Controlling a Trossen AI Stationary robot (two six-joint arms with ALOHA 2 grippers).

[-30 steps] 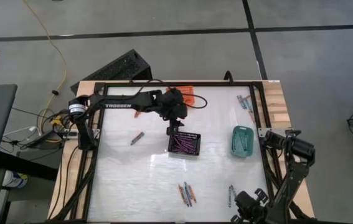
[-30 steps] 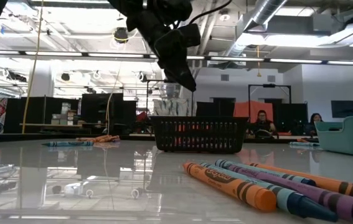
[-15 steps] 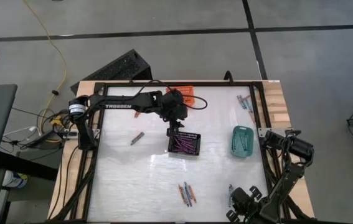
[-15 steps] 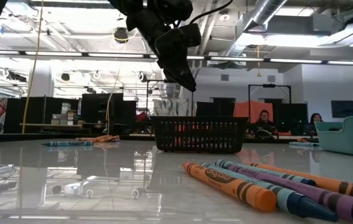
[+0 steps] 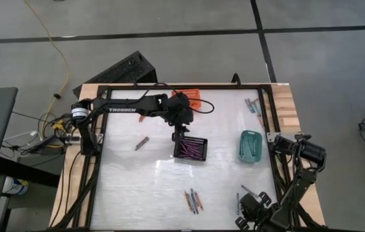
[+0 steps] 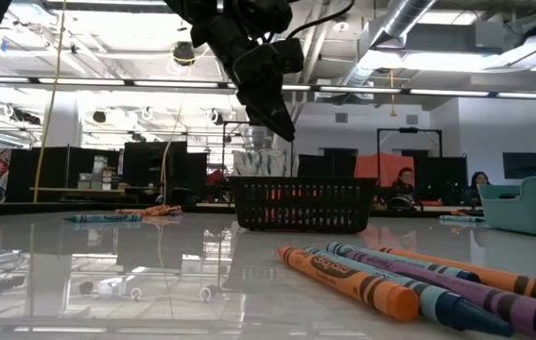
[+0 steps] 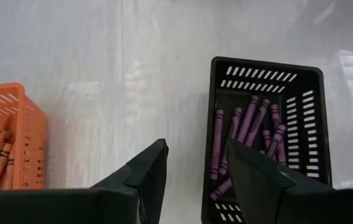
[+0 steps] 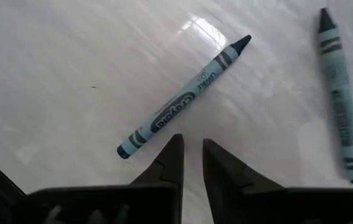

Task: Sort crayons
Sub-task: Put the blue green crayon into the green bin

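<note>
Right pincer [image 8: 190,163] hangs low over the tabletop [image 8: 70,56], jaws nearly together with just a narrow slit, gripping nothing. Just ahead of its tips lies a teal crayon [image 8: 182,98], close but not touching, long axis slanted across the jaw line, so the wrist likely needs to widen the jaws and turn before dropping. A second teal crayon [image 8: 340,102] lies off to one side, apart from the first. From above, this pincer [image 5: 254,207] sits at the near right corner; the teal basket [image 5: 251,145] is farther out on the same side, likely the drop spot. A small mixed crayon cluster [image 5: 192,200] lies toward the middle. Nothing blocks the grab.

Left pincer [image 7: 195,163] hovers up high, jaws spread, empty, over the far rim of the black basket [image 7: 315,106] holding purple crayons [image 7: 244,134]. Orange basket [image 7: 30,134] with orange crayons sits to its other side. Right arm is clearly nearer the teal ones.
</note>
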